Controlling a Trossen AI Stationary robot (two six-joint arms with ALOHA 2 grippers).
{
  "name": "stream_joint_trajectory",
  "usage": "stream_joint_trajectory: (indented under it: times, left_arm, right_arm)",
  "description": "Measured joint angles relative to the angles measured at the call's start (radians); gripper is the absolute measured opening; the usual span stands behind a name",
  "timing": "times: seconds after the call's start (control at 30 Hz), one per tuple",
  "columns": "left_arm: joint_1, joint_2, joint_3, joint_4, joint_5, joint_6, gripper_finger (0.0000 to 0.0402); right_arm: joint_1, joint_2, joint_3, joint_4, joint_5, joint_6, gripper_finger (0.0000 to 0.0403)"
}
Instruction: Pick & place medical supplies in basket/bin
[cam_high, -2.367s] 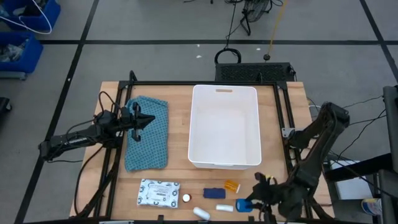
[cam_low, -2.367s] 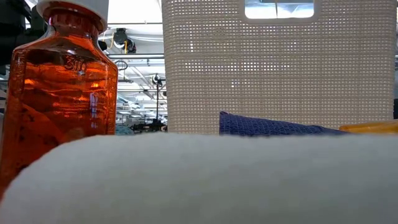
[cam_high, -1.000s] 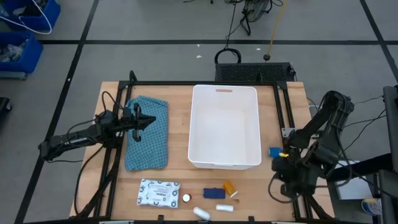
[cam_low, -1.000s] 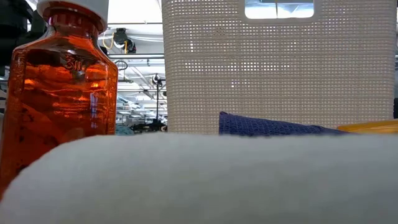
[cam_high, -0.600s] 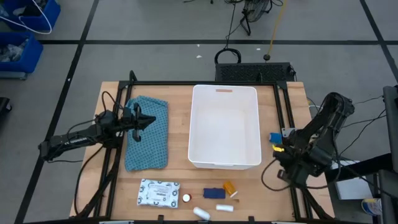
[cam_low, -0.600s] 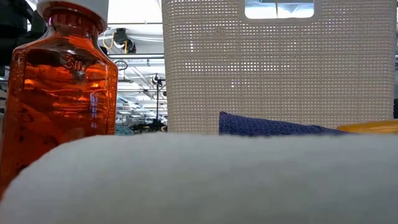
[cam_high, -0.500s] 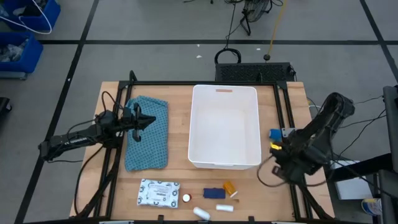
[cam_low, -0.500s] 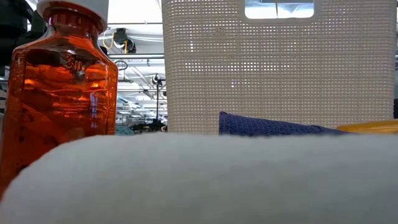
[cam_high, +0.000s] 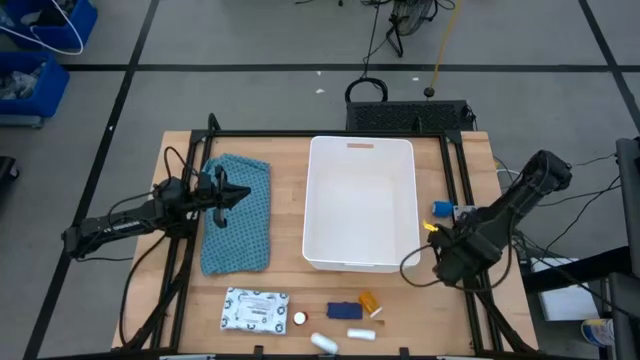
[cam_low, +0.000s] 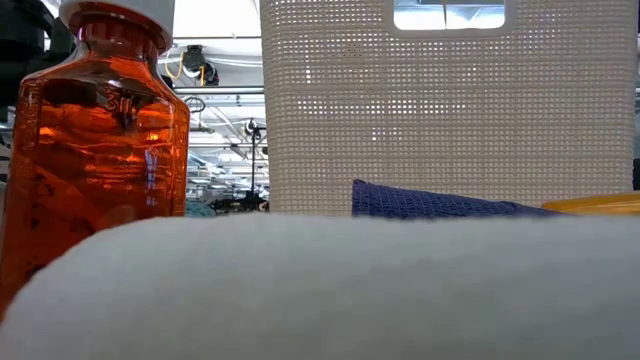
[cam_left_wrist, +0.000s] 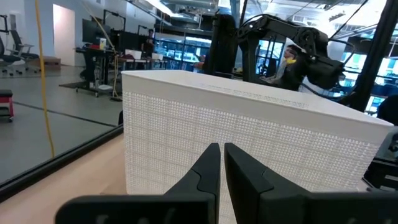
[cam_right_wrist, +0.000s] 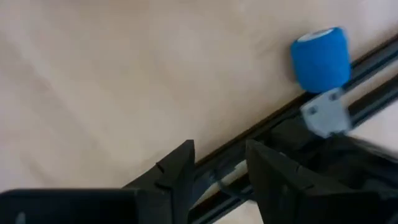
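Note:
My right gripper (cam_high: 432, 232) hangs open over bare wood just right of the white tub (cam_high: 361, 262), holding nothing; its open fingers (cam_right_wrist: 179, 168) show in the right wrist view. A blue roll (cam_high: 441, 208) lies on its side on the table against the right rail, beside a grey bracket (cam_right_wrist: 324, 112), apart from the fingers. The blue roll (cam_right_wrist: 319, 57) is also in the right wrist view. By the near edge lie the white packet (cam_high: 255, 309), a dark blue piece (cam_high: 343, 310), the orange pill bottle (cam_high: 371, 299) and white tubes (cam_high: 360, 334). My left gripper (cam_high: 235, 192) waits shut over the teal cloth (cam_high: 237, 228).
Black frame rails (cam_high: 465, 190) run along both table sides. In the low view a red-orange bottle (cam_low: 95, 130) with a white cap stands at left, a blurred white tube (cam_low: 320, 290) fills the foreground, and the tub wall (cam_low: 450, 100) rises behind. Bare wood lies right of the tub.
My right gripper has moved from by the near edge toward the far edge and a little toward the right rail. The blue roll now shows farther toward the far edge along the right rail, next to the bracket.

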Motion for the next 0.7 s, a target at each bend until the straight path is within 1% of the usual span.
stream_joint_trajectory:
  times: [0.07,0.17,0.27,0.37,0.47,0.53,0.7]
  left_arm:
    - [0.0,0.0,0.0,-0.004,0.0,-0.005,0.0026]
    - [0.0,0.0,0.0,-0.009,0.0,-0.007,0.0026]
    - [0.0,0.0,0.0,-0.009,0.0,-0.008,0.0026]
    - [0.0,0.0,0.0,-0.009,0.0,-0.009,0.0026]
    - [0.0,0.0,0.0,-0.008,0.0,-0.01,0.0026]
    - [0.0,0.0,0.0,-0.008,0.001,-0.017,0.0026]
    - [0.0,0.0,0.0,-0.008,0.001,-0.023,0.0026]
  right_arm:
    - [0.024,-0.003,0.0,0.068,-0.045,-0.018,0.0136]
    - [0.054,-0.002,0.0,0.25,-0.062,-0.034,0.0134]
    - [0.074,0.024,0.0,0.459,-0.011,-0.078,0.0127]
    - [0.081,0.091,0.0,0.642,0.034,-0.172,0.0114]
    - [0.061,0.177,0.0,0.794,0.024,-0.233,0.0108]
    - [0.048,0.234,0.001,0.856,-0.001,-0.258,0.0111]
    - [0.059,0.335,0.051,0.864,-0.016,-0.269,0.0124]
